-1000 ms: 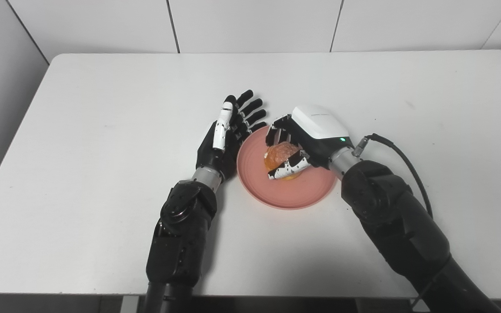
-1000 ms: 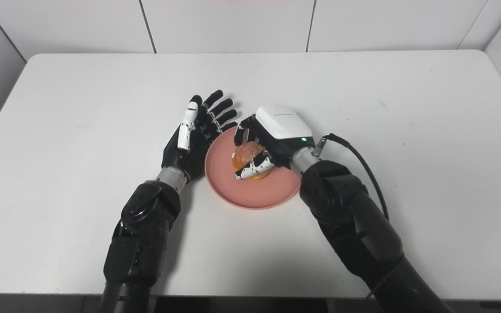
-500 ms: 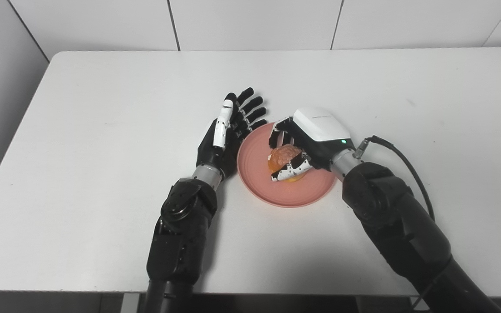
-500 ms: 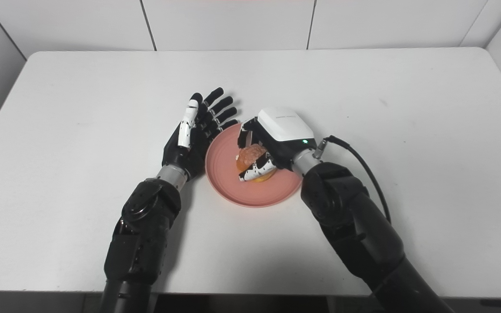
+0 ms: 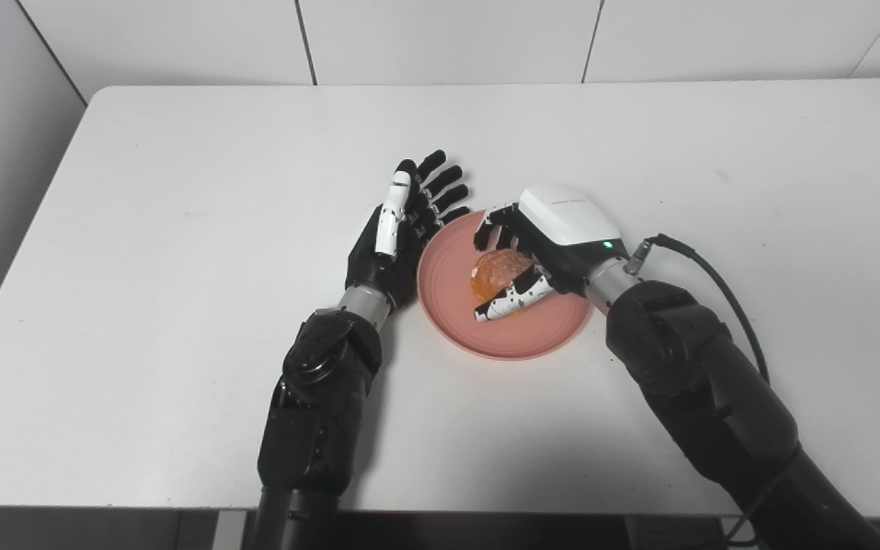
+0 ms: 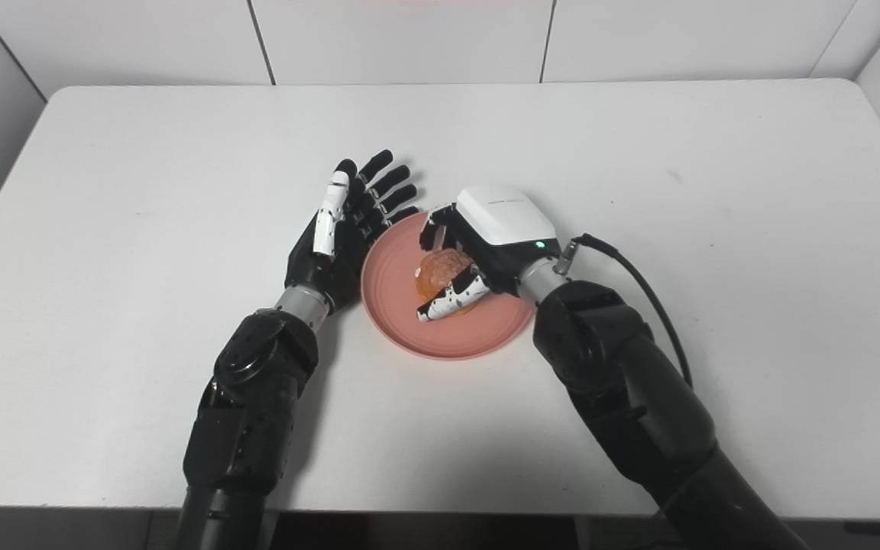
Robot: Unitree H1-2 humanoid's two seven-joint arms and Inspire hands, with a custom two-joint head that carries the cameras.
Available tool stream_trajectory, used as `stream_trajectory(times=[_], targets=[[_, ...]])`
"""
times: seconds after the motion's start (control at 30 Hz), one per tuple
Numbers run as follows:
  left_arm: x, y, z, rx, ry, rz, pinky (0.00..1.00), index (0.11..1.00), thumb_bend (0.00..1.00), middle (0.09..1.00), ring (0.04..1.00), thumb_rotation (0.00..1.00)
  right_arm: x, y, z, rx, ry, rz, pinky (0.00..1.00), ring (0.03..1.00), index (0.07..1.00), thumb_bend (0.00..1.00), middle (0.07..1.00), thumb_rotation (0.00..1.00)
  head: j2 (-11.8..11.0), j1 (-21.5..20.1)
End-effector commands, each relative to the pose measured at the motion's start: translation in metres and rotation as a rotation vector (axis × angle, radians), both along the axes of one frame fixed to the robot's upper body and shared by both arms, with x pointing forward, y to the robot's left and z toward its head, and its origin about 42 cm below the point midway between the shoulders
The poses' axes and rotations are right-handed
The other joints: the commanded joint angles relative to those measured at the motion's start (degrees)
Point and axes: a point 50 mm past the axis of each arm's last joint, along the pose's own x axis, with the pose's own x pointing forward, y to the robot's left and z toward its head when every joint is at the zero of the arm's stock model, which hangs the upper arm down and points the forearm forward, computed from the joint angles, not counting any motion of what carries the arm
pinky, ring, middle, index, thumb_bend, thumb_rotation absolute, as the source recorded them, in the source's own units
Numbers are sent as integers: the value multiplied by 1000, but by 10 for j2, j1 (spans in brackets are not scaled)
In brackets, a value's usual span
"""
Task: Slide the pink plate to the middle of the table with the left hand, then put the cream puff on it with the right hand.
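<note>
Black arms; right hand (image 5: 543,244) white-shelled, green light, black cable (image 5: 707,267).

Golden cream puff (image 5: 498,269) on round pink plate (image 5: 461,330), mid-table.

one white table (image 5: 180,229) fills the view. on it sits one pink plate (image 5: 539,336), a little nearer the front edge than the back edge and about midway between the left and right edges. one cream puff (image 5: 497,269) lies on that plate. two robot hands are over the table, both arms coming in across the front edge: one left hand (image 5: 402,225) and one right hand (image 5: 543,244). one black cable (image 5: 707,267) loops from the right wrist. that makes one plate, one pastry, two hands, one cable, one table.
</note>
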Motion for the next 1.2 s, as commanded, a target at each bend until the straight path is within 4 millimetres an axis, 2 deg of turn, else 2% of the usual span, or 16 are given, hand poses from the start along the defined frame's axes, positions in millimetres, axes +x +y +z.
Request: stream_trajectory(times=[0.0, 0.17, 0.4, 0.53, 0.7, 0.87, 1.17], targets=[[-6, 4, -22, 43, 114, -9, 842, 890, 431, 891, 876, 1000, 3, 4, 21, -11, -78, 51, 383, 494, 628, 857, 571, 524, 1, -1], [-5, 3, -22, 45, 114, -7, 840, 883, 431, 888, 874, 1000, 2, 3, 23, -22, -59, 56, 355, 476, 667, 872, 579, 565, 0, -1], [-4, 3, -23, 43, 110, 0, 832, 873, 429, 881, 868, 1000, 1, 3, 27, -29, -52, 66, 404, 534, 771, 889, 641, 603, -1, -1], [-4, 4, -23, 48, 101, 1, 827, 881, 425, 882, 866, 1000, 0, 3, 30, -15, -42, 64, 475, 637, 849, 920, 755, 620, -2, -1], [-3, 4, -23, 47, 99, 0, 829, 882, 427, 882, 867, 1000, -1, 1, 34, -20, -54, 68, 524, 696, 875, 937, 823, 634, -2, 0], [-3, 4, -23, 43, 104, 2, 829, 873, 431, 878, 865, 1000, -3, -2, 42, -9, -73, 70, 576, 720, 869, 955, 825, 647, -3, -2], [-3, 5, -23, 33, 97, -19, 862, 887, 431, 896, 888, 1000, -8, -5, 63, -6, -136, 75, 557, 730, 860, 988, 832, 701, -4, -1]])
